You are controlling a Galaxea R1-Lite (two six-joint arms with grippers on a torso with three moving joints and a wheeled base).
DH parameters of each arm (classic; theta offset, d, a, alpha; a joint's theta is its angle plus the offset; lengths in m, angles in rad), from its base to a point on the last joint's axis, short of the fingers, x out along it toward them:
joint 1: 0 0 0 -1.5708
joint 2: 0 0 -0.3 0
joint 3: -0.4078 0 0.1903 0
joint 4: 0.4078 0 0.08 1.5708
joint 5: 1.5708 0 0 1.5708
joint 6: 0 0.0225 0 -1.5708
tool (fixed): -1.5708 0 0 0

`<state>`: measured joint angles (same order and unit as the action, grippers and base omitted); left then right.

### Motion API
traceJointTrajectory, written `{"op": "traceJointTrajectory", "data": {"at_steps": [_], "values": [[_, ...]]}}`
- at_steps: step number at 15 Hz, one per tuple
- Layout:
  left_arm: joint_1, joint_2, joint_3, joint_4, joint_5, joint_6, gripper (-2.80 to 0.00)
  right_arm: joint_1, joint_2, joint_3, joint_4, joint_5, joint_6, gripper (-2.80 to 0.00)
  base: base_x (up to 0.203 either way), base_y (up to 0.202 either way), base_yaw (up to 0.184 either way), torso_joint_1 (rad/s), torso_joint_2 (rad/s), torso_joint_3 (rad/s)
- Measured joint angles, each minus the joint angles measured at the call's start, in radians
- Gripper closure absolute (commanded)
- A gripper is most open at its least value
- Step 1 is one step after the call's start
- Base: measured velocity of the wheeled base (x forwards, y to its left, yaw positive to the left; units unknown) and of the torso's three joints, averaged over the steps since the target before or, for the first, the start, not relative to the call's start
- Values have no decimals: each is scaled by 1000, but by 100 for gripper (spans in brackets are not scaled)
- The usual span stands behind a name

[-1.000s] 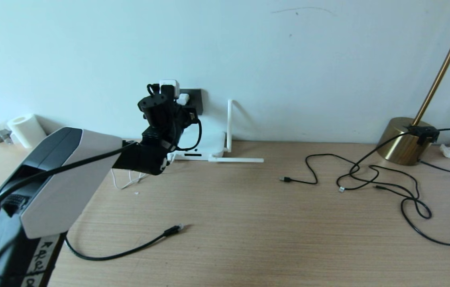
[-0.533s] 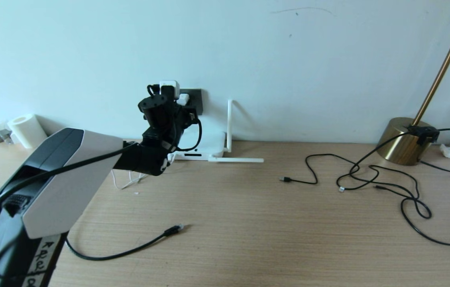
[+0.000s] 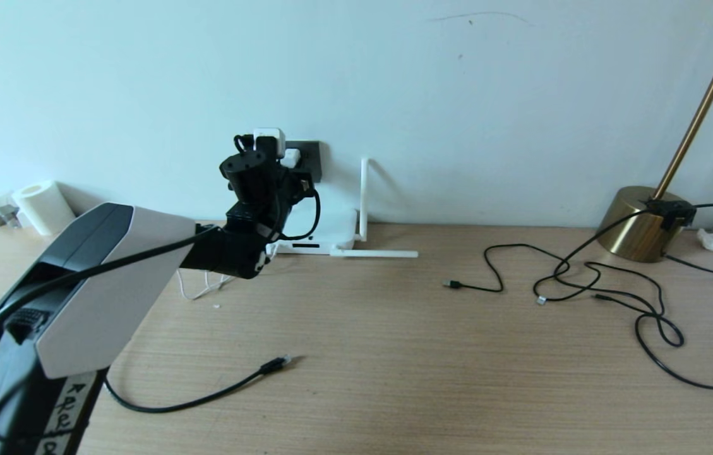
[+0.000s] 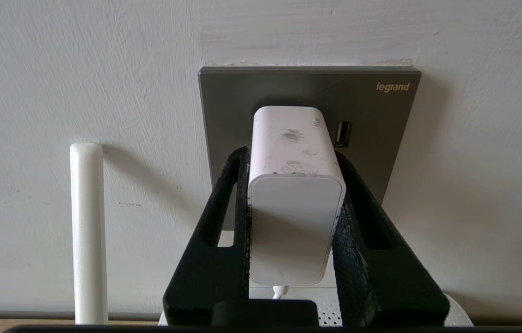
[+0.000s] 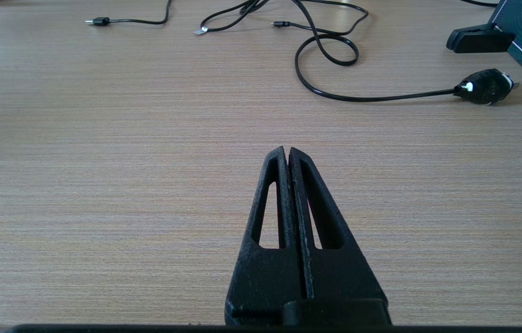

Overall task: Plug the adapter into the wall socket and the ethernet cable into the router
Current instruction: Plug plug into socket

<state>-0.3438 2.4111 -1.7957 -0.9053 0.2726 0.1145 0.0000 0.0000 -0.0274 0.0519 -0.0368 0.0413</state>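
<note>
Gripping the adapter (image 4: 295, 203) against the wall socket (image 4: 307, 92), left pincer (image 4: 291, 159) apparently seated, right pincer (image 5: 287, 152) clenched empty.

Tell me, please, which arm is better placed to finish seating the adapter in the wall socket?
The left. Its tool already grips the adapter right against the wall socket. The right tool hangs shut and empty over bare table.

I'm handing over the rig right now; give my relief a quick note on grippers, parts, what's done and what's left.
Left gripper: shut on the adapter, held against the wall socket; how far it is seated cannot be seen.
Right gripper: shut, empty, over the table.
Ethernet cable: loose on the table, unplugged.
Router: below the socket.
Left: release the adapter, plug the cable into the router.
</note>
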Motion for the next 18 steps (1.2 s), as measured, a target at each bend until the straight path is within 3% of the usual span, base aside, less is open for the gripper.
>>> {"op": "traceJointTrajectory", "data": {"at_steps": [18], "values": [[-6,0,-1,1,3,-6,0,0,0,0,0,0,0,0,0,0,0,0,0,0]]}}
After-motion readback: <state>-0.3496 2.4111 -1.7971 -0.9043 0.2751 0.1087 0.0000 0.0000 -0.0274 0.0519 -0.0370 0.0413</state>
